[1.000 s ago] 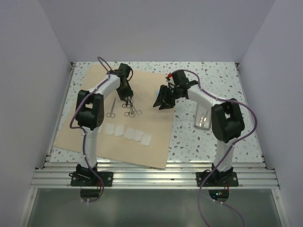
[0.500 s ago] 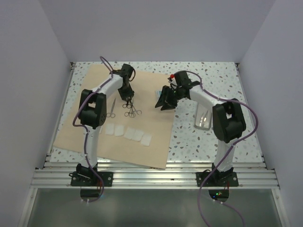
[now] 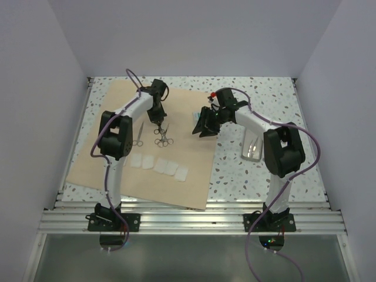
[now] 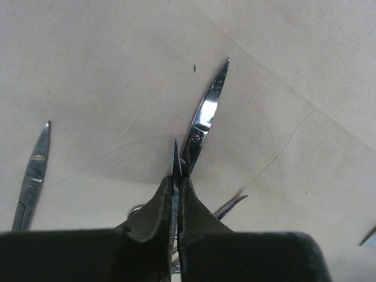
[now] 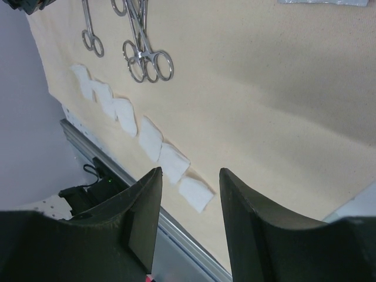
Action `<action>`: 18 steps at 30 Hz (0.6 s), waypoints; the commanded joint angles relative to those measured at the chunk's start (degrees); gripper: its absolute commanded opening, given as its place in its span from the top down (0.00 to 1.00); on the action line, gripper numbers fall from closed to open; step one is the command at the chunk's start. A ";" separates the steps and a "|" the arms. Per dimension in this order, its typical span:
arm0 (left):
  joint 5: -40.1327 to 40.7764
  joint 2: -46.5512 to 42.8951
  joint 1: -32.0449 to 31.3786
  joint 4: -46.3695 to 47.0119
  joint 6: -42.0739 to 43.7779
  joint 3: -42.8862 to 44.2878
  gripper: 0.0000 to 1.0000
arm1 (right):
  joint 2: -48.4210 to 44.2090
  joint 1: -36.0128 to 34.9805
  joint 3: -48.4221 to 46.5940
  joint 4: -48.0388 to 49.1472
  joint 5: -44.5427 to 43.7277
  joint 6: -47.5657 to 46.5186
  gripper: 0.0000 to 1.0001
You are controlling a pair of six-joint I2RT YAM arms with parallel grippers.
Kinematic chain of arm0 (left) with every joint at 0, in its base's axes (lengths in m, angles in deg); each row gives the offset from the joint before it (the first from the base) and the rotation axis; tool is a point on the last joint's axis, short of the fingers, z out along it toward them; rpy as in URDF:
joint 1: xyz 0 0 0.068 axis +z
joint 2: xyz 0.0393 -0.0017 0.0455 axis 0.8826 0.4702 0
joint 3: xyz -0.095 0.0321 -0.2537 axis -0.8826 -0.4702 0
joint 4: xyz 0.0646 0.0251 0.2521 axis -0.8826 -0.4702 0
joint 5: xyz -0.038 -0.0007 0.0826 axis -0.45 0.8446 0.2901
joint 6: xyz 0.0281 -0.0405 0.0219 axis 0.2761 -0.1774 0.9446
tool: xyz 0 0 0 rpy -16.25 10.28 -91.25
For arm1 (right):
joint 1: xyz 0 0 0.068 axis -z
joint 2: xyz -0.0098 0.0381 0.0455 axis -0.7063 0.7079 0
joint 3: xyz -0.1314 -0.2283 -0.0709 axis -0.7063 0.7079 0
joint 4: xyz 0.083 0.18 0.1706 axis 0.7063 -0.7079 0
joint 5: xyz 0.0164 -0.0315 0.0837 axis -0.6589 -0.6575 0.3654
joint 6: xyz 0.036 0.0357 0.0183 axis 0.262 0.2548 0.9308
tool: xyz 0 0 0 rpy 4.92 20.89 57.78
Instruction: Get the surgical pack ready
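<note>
Left gripper (image 4: 175,183) pinches scissors (image 4: 207,114) on the wrap sheet (image 4: 88,59).

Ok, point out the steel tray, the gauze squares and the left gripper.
steel tray (image 3: 251,157): top view, near rim.
gauze squares (image 3: 160,165): top view, middle square.
left gripper (image 4: 177,181): left wrist view, between fingertips, shut on scissors (image 4: 202,117).
</note>
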 commanded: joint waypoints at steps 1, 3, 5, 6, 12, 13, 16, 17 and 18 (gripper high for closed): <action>-1.56 -3.95 -0.04 -0.95 3.63 -0.40 1.00 | -3.40 -0.20 -1.02 0.39 1.10 -2.58 0.52; -3.67 -6.57 -0.04 -0.95 5.38 -0.75 1.00 | -2.96 -0.29 -1.72 0.04 1.89 -3.46 0.52; -4.81 -8.51 -0.04 -1.13 6.44 -1.46 1.00 | -2.78 -0.37 -2.34 0.12 3.30 -4.61 0.52; -6.03 -10.70 -0.04 -1.13 6.79 -2.07 1.00 | -2.61 -0.37 -2.60 0.38 4.00 -5.05 0.52; -11.47 -19.49 -0.04 1.07 8.11 -9.28 1.00 | -2.35 -1.86 -2.60 6.00 11.38 -6.20 0.46; -12.37 -20.29 -0.04 0.98 8.03 -10.50 1.00 | -2.00 -2.91 -2.60 8.27 13.30 -5.50 0.43; -16.32 -23.02 -0.21 0.89 7.77 -12.79 1.00 | -0.51 -5.46 -3.65 11.19 15.17 -4.35 0.42; -17.20 -23.72 -0.30 0.81 7.42 -13.49 1.00 | -0.06 -6.08 -4.70 11.72 15.86 -4.09 0.42; -18.78 -25.21 -0.48 0.89 6.72 -14.28 1.00 | 0.29 -6.78 -5.06 13.46 16.31 -3.74 0.42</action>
